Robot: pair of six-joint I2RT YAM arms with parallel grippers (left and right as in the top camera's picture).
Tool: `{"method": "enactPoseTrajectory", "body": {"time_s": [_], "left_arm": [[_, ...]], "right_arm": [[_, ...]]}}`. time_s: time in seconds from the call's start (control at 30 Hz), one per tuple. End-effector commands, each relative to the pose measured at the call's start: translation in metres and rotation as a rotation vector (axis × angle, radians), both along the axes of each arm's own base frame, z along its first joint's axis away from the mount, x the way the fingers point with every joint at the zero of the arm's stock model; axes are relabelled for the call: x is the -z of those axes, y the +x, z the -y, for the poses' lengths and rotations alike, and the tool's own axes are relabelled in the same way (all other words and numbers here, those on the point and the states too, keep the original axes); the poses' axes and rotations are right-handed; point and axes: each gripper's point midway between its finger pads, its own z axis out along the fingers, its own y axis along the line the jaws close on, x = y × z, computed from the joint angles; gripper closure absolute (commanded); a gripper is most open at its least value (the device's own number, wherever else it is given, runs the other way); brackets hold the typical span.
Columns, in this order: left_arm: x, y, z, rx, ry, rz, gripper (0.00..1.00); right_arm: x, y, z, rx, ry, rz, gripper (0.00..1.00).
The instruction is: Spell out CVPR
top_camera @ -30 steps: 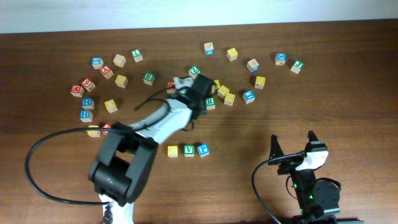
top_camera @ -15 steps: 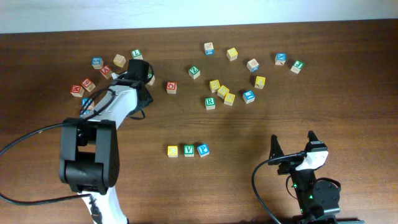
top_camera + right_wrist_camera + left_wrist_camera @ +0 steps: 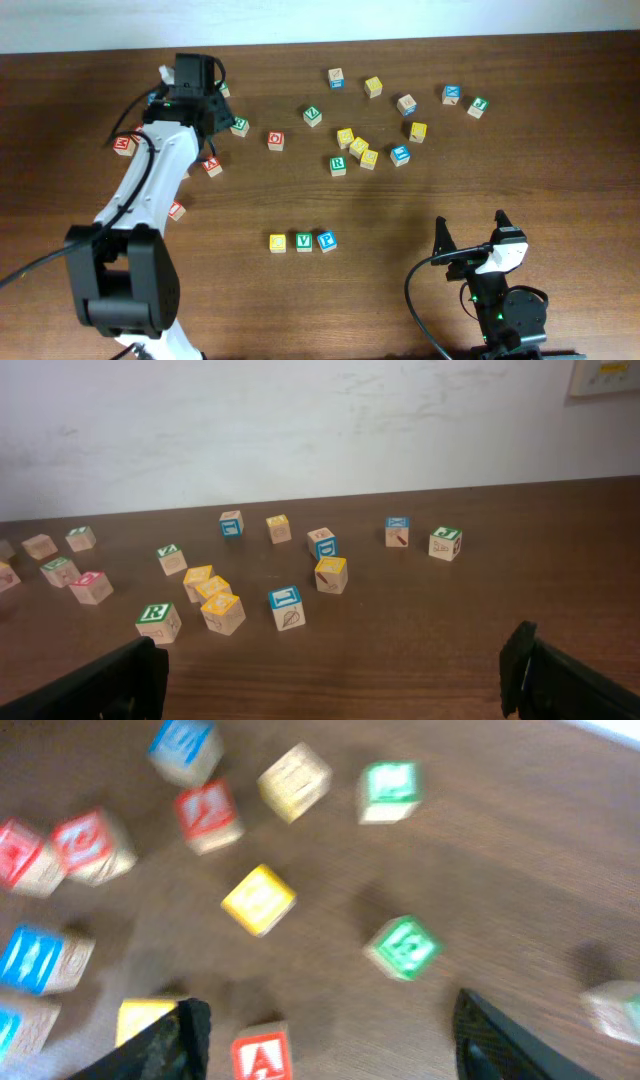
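Note:
Three blocks stand in a row at the table's front middle: a yellow block, a green V block and a blue P block. A green R block sits in the middle cluster and also shows in the right wrist view. My left gripper is open and empty over the far-left cluster; in its blurred wrist view the jaws straddle a red A block. My right gripper is open and empty at the front right, shown in the right wrist view.
Loose letter blocks lie scattered across the back: a left cluster around a green block and a red block, a yellow group, and blocks at the far right. The wall runs along the table's far edge.
My left arm has swung from the middle cluster near the R block to the far-left cluster, gripper empty. Some left-side blocks have shifted. The right arm has not moved.

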Motion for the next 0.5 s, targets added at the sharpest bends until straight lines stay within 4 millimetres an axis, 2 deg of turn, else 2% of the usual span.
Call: {"method": "enactPoseTrajectory", "body": {"time_s": [0.0, 0.1, 0.17, 0.27, 0.37, 0.47], "left_arm": [[-0.021, 0.007, 0.016, 0.218, 0.038, 0.031, 0.28], [-0.007, 0.021, 0.017, 0.298, 0.1, 0.036, 0.24], [0.01, 0.031, 0.018, 0.368, 0.154, 0.024, 0.23], [0.046, 0.041, 0.019, 0.471, 0.226, -0.023, 0.21], [0.062, 0.049, 0.024, 0.487, 0.22, -0.015, 0.3], [0.082, 0.048, 0.047, 0.568, 0.113, -0.018, 0.35]], "right_arm": [[0.003, 0.0, 0.003, 0.016, 0.005, -0.007, 0.02], [0.003, 0.0, 0.003, 0.016, 0.005, -0.007, 0.02], [0.003, 0.0, 0.003, 0.016, 0.005, -0.007, 0.02], [0.003, 0.0, 0.003, 0.016, 0.005, -0.007, 0.02], [0.003, 0.0, 0.003, 0.016, 0.005, -0.007, 0.02], [0.003, 0.0, 0.003, 0.016, 0.005, -0.007, 0.02]]}}
